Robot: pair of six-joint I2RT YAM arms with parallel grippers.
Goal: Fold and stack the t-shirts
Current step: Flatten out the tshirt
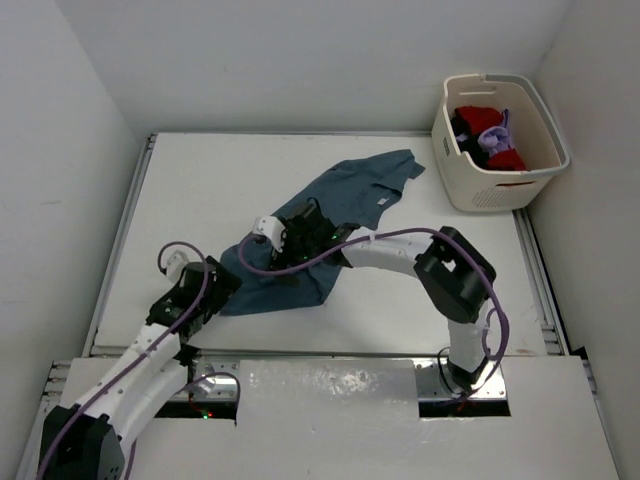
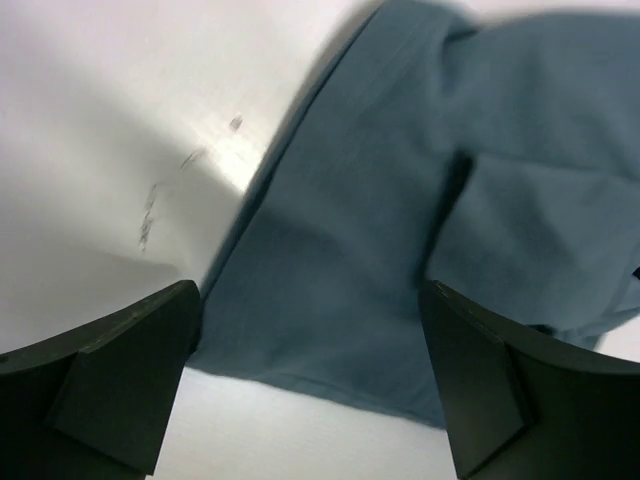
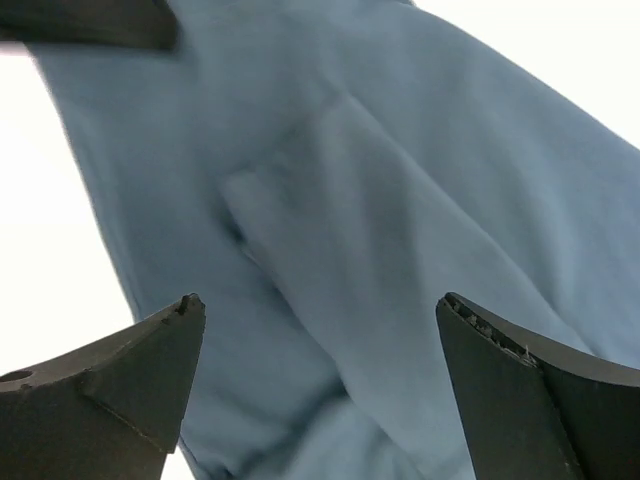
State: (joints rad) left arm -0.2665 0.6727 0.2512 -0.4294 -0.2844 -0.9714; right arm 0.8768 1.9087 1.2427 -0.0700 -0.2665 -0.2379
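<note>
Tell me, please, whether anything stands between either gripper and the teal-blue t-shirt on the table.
Nothing visible does. With open jaws, the left gripper hangs over an edge of the teal-blue t-shirt and the right gripper over its middle, with no other object between.

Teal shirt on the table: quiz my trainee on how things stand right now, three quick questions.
1. True or false: the teal-blue shirt lies inside the laundry basket.
2. The left fingers and right fingers are: A) open, holding nothing; B) shut on the shirt; C) inside the basket.
3. Which shirts show in the basket?
Key: 1 false, it lies on the table. 2 A. 3 red shirt, lavender shirt, black shirt.
</note>
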